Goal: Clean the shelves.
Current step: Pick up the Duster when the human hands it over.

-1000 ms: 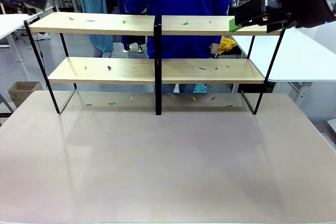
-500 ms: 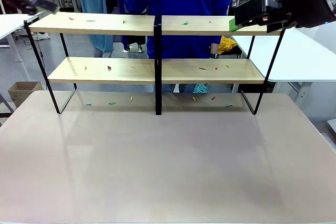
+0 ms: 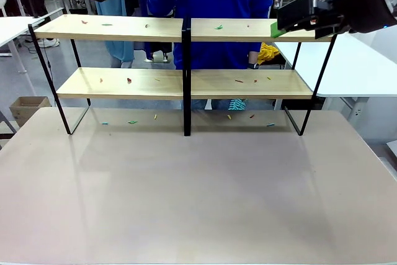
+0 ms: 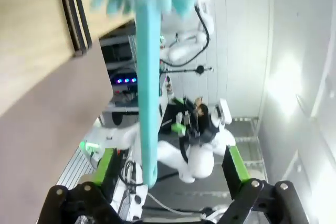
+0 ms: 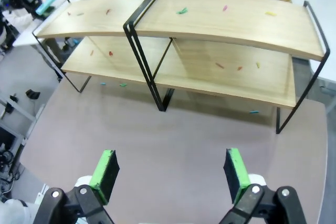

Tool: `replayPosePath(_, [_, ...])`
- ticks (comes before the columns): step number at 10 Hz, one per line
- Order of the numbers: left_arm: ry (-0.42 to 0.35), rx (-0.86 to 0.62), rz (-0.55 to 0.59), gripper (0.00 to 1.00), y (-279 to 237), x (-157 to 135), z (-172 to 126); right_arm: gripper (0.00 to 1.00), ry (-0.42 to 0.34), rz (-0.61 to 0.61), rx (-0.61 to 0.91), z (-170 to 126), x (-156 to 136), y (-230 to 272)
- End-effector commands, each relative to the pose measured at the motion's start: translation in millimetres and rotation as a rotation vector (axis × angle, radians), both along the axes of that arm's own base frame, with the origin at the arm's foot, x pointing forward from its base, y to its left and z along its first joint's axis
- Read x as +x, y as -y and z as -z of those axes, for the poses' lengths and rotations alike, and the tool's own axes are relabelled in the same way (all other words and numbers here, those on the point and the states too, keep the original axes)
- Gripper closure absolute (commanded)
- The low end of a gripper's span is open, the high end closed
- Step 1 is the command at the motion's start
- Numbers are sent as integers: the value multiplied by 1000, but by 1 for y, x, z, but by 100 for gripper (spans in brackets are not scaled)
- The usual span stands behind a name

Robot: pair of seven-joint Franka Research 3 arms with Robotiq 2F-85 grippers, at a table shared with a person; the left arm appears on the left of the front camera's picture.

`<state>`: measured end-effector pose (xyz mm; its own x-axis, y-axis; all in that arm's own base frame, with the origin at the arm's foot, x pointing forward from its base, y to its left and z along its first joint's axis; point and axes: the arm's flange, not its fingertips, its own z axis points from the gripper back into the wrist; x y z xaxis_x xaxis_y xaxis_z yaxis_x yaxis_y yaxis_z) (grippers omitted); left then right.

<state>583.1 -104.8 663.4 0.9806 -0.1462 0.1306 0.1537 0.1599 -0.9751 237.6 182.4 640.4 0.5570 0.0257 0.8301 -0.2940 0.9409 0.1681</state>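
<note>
Both grippers released: left gripper [image 4: 170, 169] faces the person's teal fluffy-headed plastic duster [image 4: 148, 87] at 12 o'clock, likely awaiting handover; right gripper [image 5: 169, 176] overlooks light-wood, black-framed two-tier shelves [image 5: 231, 19].

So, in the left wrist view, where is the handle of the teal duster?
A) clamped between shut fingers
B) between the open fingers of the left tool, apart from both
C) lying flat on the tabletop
B: the handle of the teal duster ends inside the left tool, which stands wide open with a clear gap on each side of the handle.
</note>
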Motion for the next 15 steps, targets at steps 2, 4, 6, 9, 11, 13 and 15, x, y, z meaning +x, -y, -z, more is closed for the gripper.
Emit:
replayPosePath(2, [9, -12, -98, 0, 17, 13, -9, 0, 2, 2, 2, 0, 0, 0])
replayPosePath(4, [12, 15, -106, 0, 22, 15, -2, 0, 2, 2, 2, 0, 0, 0])
replayPosePath(6, [22, 13, -97, 0, 24, 13, 4, 0, 2, 2, 2, 0, 0, 0])
replayPosePath(9, [43, 9, -86, 58, 20, 12, 9, 0, 2, 2, 2, 0, 0, 0])
replayPosePath(11, [53, 8, -94, 100, 20, 12, 9, 0, 2, 2, 2, 0, 0, 0])
replayPosePath(13, [70, 7, -106, 84, 19, 12, 10, 0, 2, 2, 2, 0, 0, 0])
replayPosePath(15, [75, 11, -107, 100, 19, 12, 10, 0, 2, 2, 2, 0, 0, 0])
